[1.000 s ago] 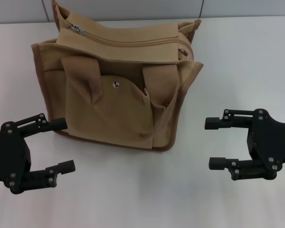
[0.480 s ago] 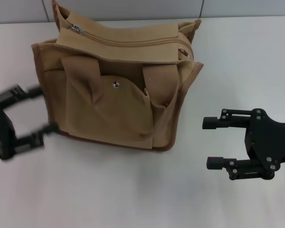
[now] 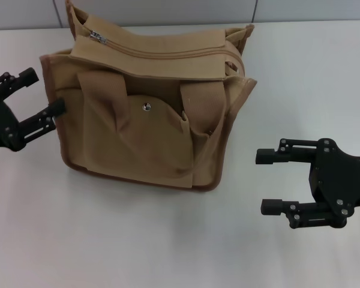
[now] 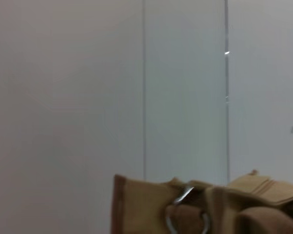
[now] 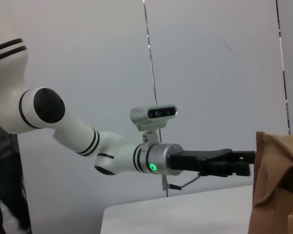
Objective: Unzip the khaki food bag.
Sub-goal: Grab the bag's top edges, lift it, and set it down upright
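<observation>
Plain white table [image 3: 168,240] fills almost the whole head view, smooth matte top with soft, even light and only faint shadows. Up at 12 o'clock it ends against a pale grey wall [image 3: 168,11] made of flat panels, with thin vertical seams between them. The left wrist view shows that panel wall [image 4: 68,97] too, with a tiny bright glint on one seam [image 4: 226,52] around 2 o'clock.

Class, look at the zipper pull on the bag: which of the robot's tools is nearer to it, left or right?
Left. The left tool is open beside the bag's left end, below the zipper pull. The right tool is open off the bag's opposite side, nearer the table's front.
</observation>
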Robot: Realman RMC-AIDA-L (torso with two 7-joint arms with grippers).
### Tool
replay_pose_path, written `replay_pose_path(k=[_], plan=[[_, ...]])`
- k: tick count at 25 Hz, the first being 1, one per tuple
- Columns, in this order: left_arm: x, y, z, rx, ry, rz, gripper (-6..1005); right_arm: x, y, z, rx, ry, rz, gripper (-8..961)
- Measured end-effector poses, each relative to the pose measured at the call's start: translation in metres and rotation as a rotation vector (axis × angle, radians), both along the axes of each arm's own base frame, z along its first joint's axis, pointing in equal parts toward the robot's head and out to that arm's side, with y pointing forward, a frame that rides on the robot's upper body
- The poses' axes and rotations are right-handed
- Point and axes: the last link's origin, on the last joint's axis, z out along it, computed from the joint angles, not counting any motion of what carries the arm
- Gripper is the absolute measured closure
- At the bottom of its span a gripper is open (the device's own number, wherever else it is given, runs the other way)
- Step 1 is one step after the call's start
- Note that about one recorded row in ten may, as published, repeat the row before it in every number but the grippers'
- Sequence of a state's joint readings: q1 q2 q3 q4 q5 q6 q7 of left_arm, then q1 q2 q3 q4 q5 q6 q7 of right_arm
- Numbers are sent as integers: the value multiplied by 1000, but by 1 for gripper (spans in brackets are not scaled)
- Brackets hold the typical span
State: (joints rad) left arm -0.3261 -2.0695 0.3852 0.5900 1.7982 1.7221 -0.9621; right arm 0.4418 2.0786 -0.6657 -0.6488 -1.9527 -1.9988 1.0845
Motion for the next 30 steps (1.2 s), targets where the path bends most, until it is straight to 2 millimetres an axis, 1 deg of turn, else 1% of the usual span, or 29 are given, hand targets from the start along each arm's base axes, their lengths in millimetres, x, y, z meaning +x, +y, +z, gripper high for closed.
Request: replay_pose_path(k=[3, 6, 7, 10, 14, 19, 21, 26, 30], plan=[[-2, 11, -6, 2, 16, 40, 212, 0, 0, 0, 0, 0, 0, 221], [-1, 15, -10, -4, 22, 49, 213, 0, 0, 0, 1, -1, -1, 221], [3, 22, -18, -27, 32, 45, 213, 0, 0, 0, 1, -1, -1, 221], [9, 28, -23, -38, 44, 30, 214, -1, 2, 0, 3, -2, 2, 222], [14, 34, -22, -39, 47, 11, 215, -1, 2, 0, 5, -3, 1, 222], [15, 34, -19, -5, 47, -8, 217, -1, 3, 0, 8, -4, -1, 222], [16, 35, -19, -5, 46, -10, 424, -1, 3, 0, 11, -3, -3, 222], [18, 37, -20, -8, 45, -20, 655, -1, 3, 0, 10, -4, -2, 222], [24, 37, -18, -8, 29, -50, 779, 0, 4, 1, 16, -1, -6, 221]])
